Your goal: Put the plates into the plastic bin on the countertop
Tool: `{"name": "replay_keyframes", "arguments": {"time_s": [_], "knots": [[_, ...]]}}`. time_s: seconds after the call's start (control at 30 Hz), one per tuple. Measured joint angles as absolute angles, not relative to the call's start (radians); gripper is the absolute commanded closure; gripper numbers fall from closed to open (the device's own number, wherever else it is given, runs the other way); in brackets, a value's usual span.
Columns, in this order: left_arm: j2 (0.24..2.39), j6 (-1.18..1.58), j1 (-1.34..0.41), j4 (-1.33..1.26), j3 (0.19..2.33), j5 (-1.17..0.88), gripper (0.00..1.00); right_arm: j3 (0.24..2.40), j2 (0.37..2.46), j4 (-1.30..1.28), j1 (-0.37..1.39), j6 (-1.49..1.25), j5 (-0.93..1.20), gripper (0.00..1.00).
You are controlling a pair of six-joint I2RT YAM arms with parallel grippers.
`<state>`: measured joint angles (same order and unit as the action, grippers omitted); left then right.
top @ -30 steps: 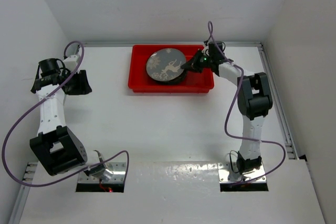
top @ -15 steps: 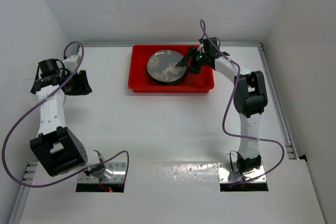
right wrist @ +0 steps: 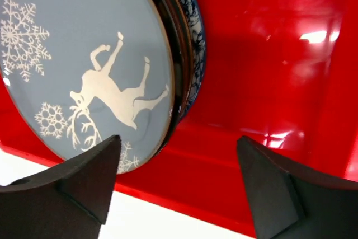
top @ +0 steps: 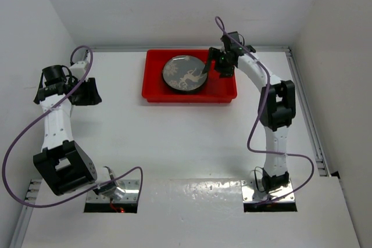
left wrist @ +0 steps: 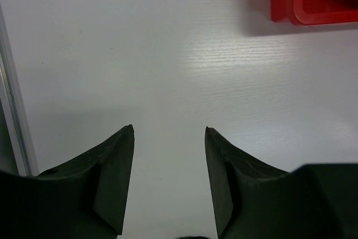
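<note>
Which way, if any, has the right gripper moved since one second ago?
Yes: the right gripper has shifted toward the red bin's right wall, fingers now open.

The top camera looks down over both my arms; my wrist cameras sit close, each sharing the plastic bin (top: 152, 82).

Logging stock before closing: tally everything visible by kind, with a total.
Deer plate: 1
Floral plate: 1, only its rim shows beneath the deer plate
Dark plate with brown rim: 1
Bin: 1
Grippers: 2, left gripper and right gripper
Total: 6
</note>
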<state>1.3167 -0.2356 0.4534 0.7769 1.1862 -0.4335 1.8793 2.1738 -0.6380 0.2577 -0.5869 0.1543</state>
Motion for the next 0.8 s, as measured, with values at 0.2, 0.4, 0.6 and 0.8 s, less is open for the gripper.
{"name": "replay_keyframes", "arguments": {"time_s": [0.2,0.4,0.6,0.8], "knots": [[1.296,-0.239,0.453,0.777,1.186,-0.413,0.44,1.57,1.895,-0.621,0.236,-0.562,0.078,0.01],[1.259,-0.263,0.453,0.802,1.187,-0.369,0.44,1.201,1.417,-0.619,0.067,-0.653,-0.043,0.01],[1.201,-0.32,0.453,0.884,1.187,-0.304,0.42,0.91,1.179,-0.644,0.027,-0.681,-0.099,0.01],[1.036,-0.381,0.453,0.92,1.153,-0.24,0.4,0.776,1.031,-0.678,0.027,-0.683,-0.1,0.01]]}}
